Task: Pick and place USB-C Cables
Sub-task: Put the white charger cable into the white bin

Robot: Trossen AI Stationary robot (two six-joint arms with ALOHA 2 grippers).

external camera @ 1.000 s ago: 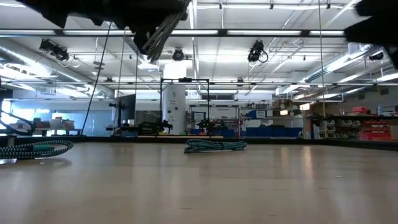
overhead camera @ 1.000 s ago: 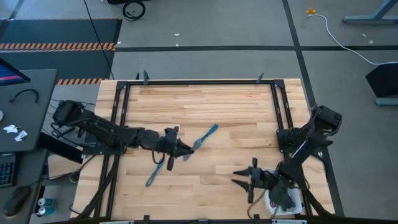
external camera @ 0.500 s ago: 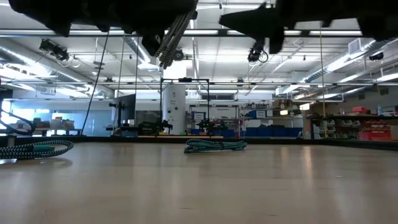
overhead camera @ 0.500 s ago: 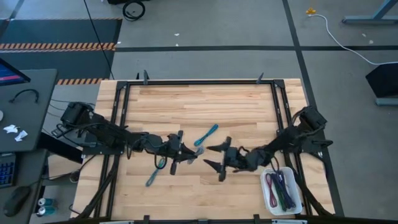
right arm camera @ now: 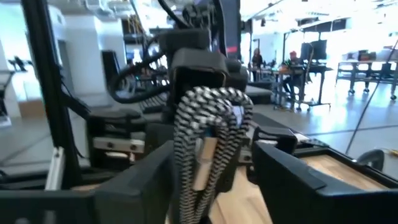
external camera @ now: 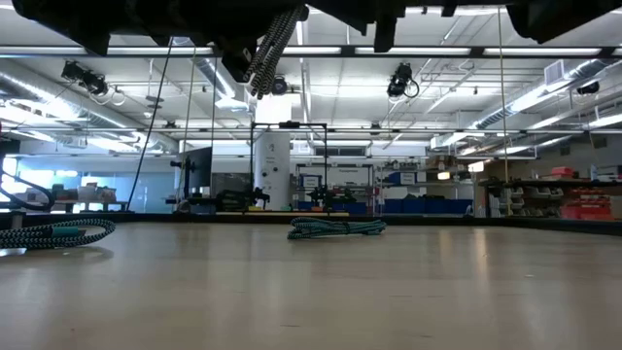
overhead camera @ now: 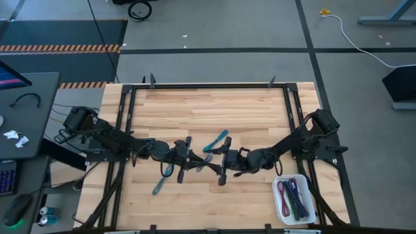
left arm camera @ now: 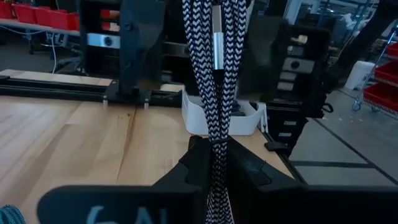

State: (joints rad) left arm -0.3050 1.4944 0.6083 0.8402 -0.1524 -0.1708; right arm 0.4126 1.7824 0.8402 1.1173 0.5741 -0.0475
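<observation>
wooden worktop [overhead camera: 247, 110] below, left end effector [overhead camera: 195, 158] grips a grey cable [left arm camera: 214, 93] mid-air while right end effector [overhead camera: 214, 166] straddles it unclenched (handover looks imminent); mistimed release could drop it.

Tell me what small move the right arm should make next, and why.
Probably close the right claw on the grey braided cable. The left claw, shut on that cable, holds it up mid-table, and the right wrist view shows the bundle already between the right arm's open fingers. The white bin of cables sits on the right arm's side.
</observation>
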